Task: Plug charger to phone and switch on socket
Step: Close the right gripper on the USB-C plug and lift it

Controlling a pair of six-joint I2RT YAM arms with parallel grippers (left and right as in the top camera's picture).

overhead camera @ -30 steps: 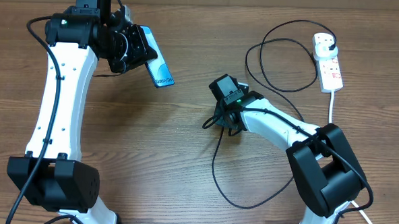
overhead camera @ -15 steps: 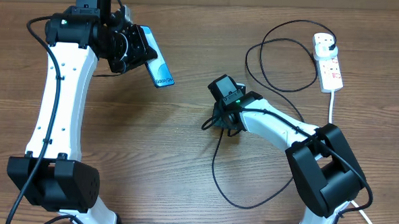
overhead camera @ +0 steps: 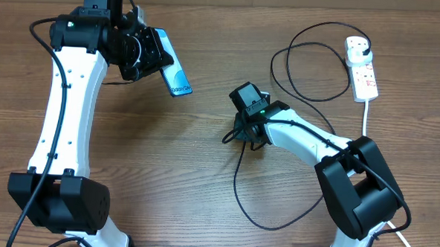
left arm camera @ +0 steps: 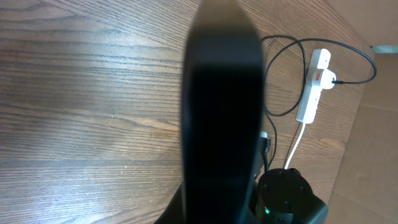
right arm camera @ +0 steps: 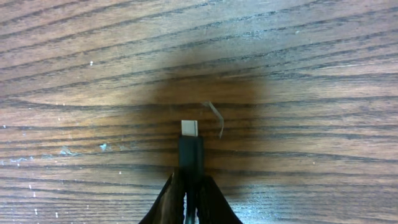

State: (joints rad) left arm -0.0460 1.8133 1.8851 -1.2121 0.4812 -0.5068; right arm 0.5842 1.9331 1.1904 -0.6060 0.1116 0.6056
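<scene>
While left end effector (overhead camera: 145, 55) clamps phone (overhead camera: 174, 69), downturned right end effector (right arm camera: 190, 190) pinches charger (right arm camera: 190, 149).

Bare wood spans the middle of the table (overhead camera: 180, 178) between the left arm (overhead camera: 64, 109) and the right arm (overhead camera: 308, 142), wide enough for a gripper to pass. On the right the charger (overhead camera: 235, 180) curves toward the front edge and loops near the socket (overhead camera: 362, 69), whose white cord (overhead camera: 366, 115) runs beside the right arm. Left of centre the tilted phone (overhead camera: 176, 77) juts from the left gripper (overhead camera: 154, 57)
</scene>
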